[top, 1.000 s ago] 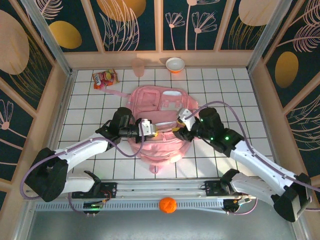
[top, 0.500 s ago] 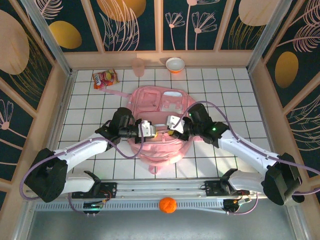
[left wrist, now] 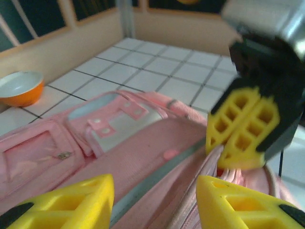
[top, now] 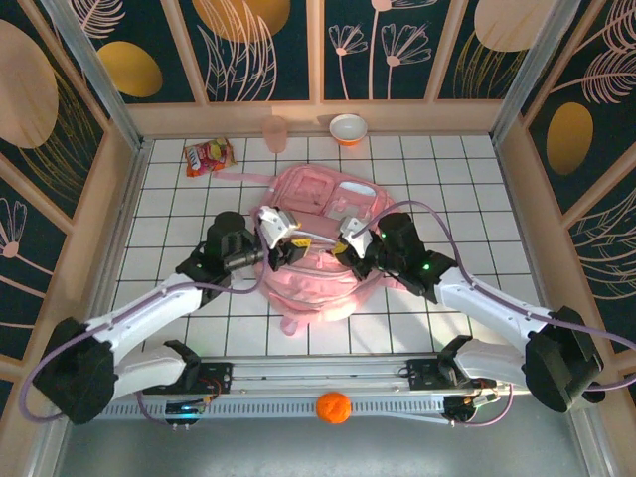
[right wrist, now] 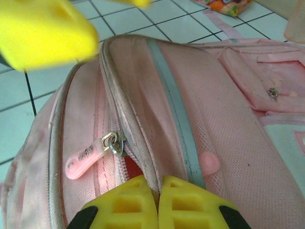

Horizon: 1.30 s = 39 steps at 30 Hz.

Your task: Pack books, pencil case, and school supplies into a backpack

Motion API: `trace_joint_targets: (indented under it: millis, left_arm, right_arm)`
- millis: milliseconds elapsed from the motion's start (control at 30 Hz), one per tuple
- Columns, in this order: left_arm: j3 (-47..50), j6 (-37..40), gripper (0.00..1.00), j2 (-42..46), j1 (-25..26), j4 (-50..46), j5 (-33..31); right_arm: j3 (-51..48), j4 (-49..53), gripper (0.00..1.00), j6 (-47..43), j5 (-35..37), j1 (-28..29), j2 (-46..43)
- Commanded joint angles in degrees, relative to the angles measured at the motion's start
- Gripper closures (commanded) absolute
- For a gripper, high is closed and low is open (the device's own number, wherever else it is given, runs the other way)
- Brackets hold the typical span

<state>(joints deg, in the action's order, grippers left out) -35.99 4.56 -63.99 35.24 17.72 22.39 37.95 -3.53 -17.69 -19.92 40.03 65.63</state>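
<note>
Both arms reach forward and inward from their bases, elbows low, wrists nearly meeting. The left gripper (left wrist: 152, 205) has its yellow fingers (left wrist: 62, 202) parted. The right gripper (right wrist: 157, 200) has its fingers pressed together, pinching the backpack (right wrist: 224, 109) rim.

Cloth of the backpack (right wrist: 228, 157): pink woven fabric, matt, with a fine mesh-like grain in the right wrist view. Its seam binding looks rougher. The trim strip (right wrist: 174, 95) is a smoother, pale grey-green band. The zip pull (right wrist: 88, 161) has a bright metal ring and a translucent pink tab that looks rubbery.

The right gripper (right wrist: 157, 191) has yellow moulded plastic fingers, matt, with open lattice cells and black at the base. The left gripper (left wrist: 153, 200) has the same finish.

The table (top: 467, 179) is smooth white tile with a slight sheen and dark grout lines. The bowl (left wrist: 19, 88) is glossy, orange outside and white inside. The snack packet (top: 209, 156) is shiny printed film. The cup (top: 274, 132) is pale pink and looks like plastic.
</note>
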Motion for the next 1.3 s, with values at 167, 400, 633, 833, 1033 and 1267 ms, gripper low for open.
trace_joint_targets:
  millis: [167, 400, 633, 833, 1033, 1267]
  left_arm:
    - [1.4, -30.4, 0.55, 9.7, 5.0, -13.0, -13.0]
    - [0.0, -42.3, 0.57, 4.3, 12.0, -15.3, -18.6]
    - [-1.5, -42.1, 0.57, -0.2, 13.7, -12.3, -19.1]
    - [-2.2, -42.4, 0.6, -3.1, 15.1, -8.7, -19.7]
    - [-3.7, -41.8, 0.7, -7.0, 16.7, -8.3, -21.1]
    - [-3.2, -38.6, 1.0, -5.6, 16.8, -13.7, -28.0]
  right_arm:
    - [2.6, -7.9, 1.0, 8.7, -0.1, 0.8, 1.8]
    - [3.8, -7.8, 1.0, 8.8, -2.0, 1.3, 3.2]
    - [4.8, -7.3, 1.0, 8.2, -2.8, 1.6, 3.7]
    - [4.7, -8.0, 1.0, 8.2, -4.4, 1.9, 3.9]
    - [5.3, -7.6, 1.0, 8.3, -4.7, 1.9, 3.7]
    - [4.2, -6.0, 1.0, 7.2, -3.5, 0.5, 1.4]
